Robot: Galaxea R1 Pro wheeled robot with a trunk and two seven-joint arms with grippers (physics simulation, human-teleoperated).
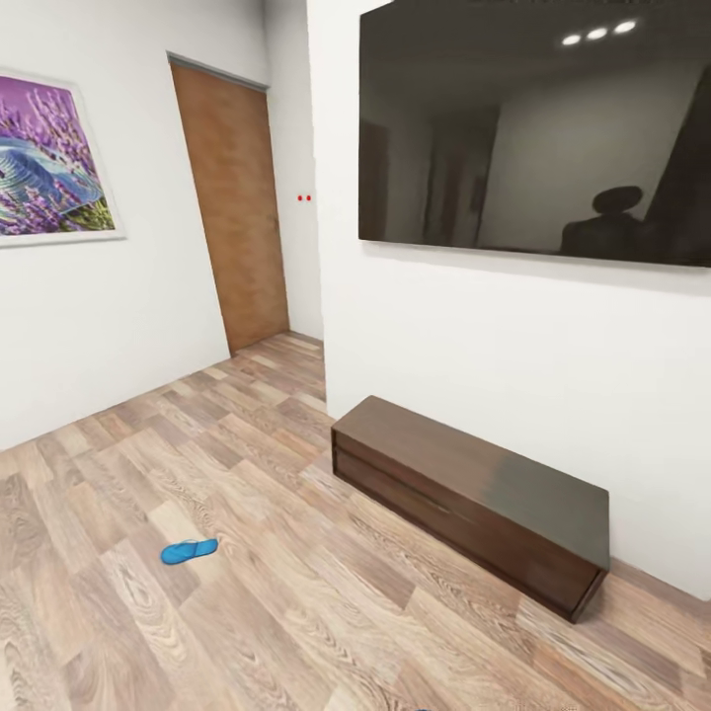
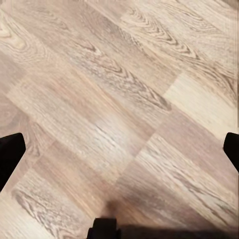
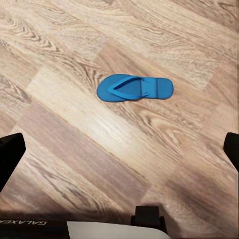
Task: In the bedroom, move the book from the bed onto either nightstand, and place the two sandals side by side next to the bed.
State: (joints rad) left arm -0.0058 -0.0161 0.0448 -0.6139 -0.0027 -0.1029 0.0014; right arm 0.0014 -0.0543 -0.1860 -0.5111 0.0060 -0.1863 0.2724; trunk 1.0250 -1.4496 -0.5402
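One bright blue sandal [image 1: 189, 551] lies flat on the wood-plank floor at the lower left of the head view. In the right wrist view a blue sandal [image 3: 134, 88] lies sole-down on the planks, some way beyond my right gripper [image 3: 119, 154], which is open with its dark fingertips [image 3: 10, 157] spread wide and nothing between them. My left gripper [image 2: 119, 152] is also open and empty, with bare floor below it. The two views do not show the same sandal. The book, the bed and the nightstand are out of view.
A long low dark brown cabinet [image 1: 474, 494] stands against the white wall at the right, under a large dark screen [image 1: 533, 128]. A wooden door [image 1: 232, 207] closes the short passage at the back. A purple picture [image 1: 49, 158] hangs on the left wall.
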